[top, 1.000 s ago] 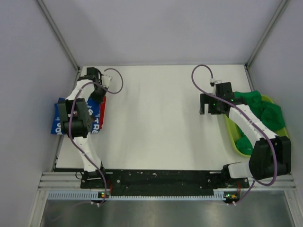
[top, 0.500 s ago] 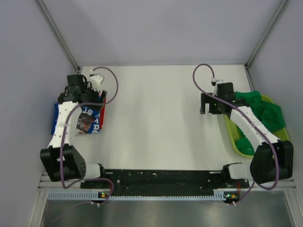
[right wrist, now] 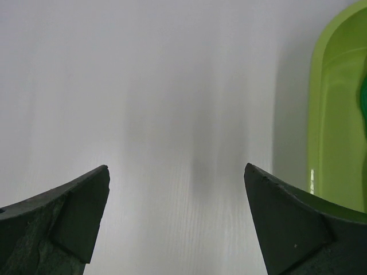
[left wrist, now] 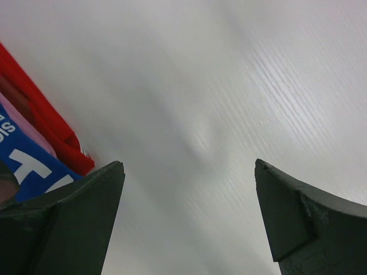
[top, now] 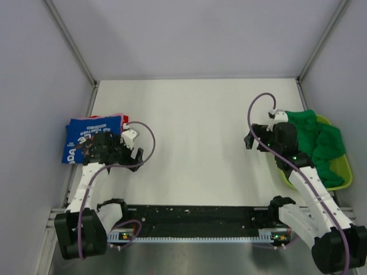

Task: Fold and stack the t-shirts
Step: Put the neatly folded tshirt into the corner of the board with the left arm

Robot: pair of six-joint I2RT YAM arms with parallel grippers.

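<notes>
A folded royal-blue t-shirt [top: 83,136] with white lettering tops a small stack at the table's left edge. In the left wrist view the blue t-shirt [left wrist: 28,167] lies over a pink layer [left wrist: 22,121] and a red layer [left wrist: 53,127]. My left gripper [top: 104,148] hovers at the stack's near right corner, open [left wrist: 189,192], with only bare table between its fingers. Green t-shirts [top: 312,137] are heaped in the lime-green basket [top: 339,182] on the right. Just left of the basket my right gripper [top: 254,141] stands open [right wrist: 176,192] and empty over the table.
The basket's rim [right wrist: 335,114] fills the right side of the right wrist view, with a sliver of green cloth [right wrist: 363,91]. White table [top: 195,132] lies between the arms. Grey walls close in the left, right and far sides.
My left gripper has opened, let go of the blue t-shirt and drawn back toward the near edge. The stack now lies mostly uncovered. My right arm has risen a little beside the basket.
</notes>
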